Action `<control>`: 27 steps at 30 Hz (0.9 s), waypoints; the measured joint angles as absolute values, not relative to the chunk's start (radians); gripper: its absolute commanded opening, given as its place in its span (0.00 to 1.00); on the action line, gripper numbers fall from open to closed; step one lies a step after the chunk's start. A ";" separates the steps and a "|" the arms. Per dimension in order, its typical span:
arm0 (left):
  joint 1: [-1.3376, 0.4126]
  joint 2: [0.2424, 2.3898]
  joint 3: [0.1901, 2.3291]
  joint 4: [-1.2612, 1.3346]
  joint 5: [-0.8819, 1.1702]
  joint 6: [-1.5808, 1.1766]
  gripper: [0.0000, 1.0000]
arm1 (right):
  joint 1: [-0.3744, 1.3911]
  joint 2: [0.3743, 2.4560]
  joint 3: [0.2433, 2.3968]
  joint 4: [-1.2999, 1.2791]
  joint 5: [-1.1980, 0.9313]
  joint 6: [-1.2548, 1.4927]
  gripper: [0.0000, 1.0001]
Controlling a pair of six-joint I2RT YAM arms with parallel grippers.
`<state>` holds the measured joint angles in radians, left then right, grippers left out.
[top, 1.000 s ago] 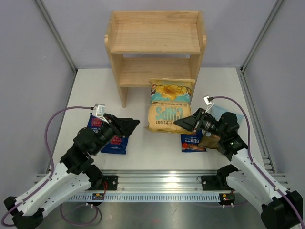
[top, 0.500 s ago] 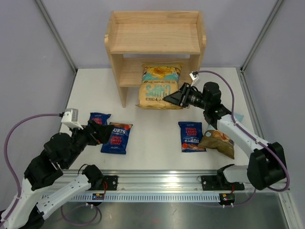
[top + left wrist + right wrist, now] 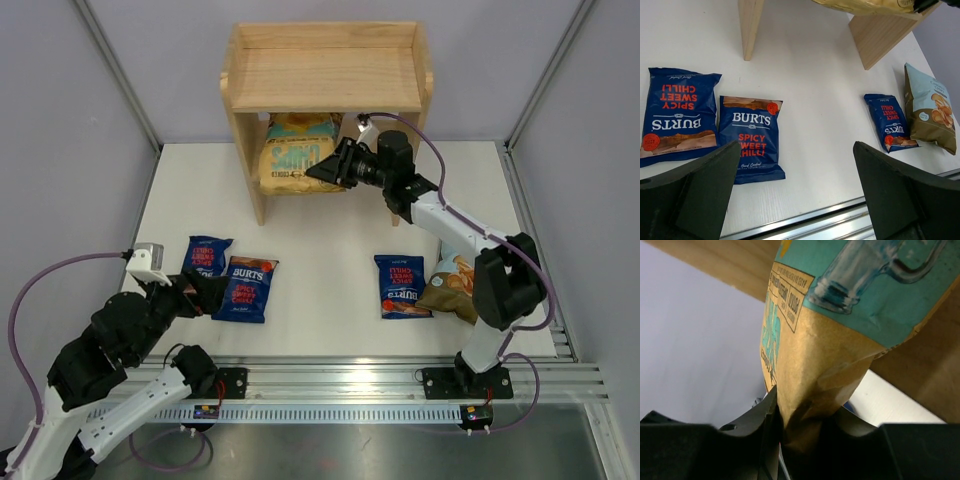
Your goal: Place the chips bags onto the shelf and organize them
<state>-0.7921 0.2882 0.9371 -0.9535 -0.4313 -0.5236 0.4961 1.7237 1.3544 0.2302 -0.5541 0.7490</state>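
Right pincer [image 3: 322, 172] clenches the crinkly tan-and-teal bag [image 3: 293, 155]; left pincer [image 3: 207, 293] gapes wide.

L arm [image 3: 120, 410] & R arm [image 3: 455, 225]: white links, black joints. Purple cable [image 3: 60, 268] on each. Silver cam box [image 3: 148, 257] at wrist. L hand [image 3: 799, 197], R hand [image 3: 322, 172]: black, wedge-shaped.

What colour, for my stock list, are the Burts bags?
Burts bags: dark blue, red and white lettering; clearest in left wrist view.
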 measured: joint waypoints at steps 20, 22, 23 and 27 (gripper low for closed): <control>-0.792 0.212 0.896 -0.932 -0.426 -0.519 0.99 | 0.515 1.763 1.400 0.106 -0.382 0.736 0.68; -0.792 0.209 0.894 -0.930 -0.426 -0.519 0.99 | 0.515 1.731 1.372 0.106 -0.363 0.736 0.58; -0.792 0.209 0.893 -0.928 -0.425 -0.519 0.99 | 0.515 1.714 1.359 0.106 -0.356 0.736 0.53; -0.792 0.209 0.891 -0.926 -0.423 -0.519 0.99 | 0.515 1.686 1.348 0.107 -0.334 0.732 0.36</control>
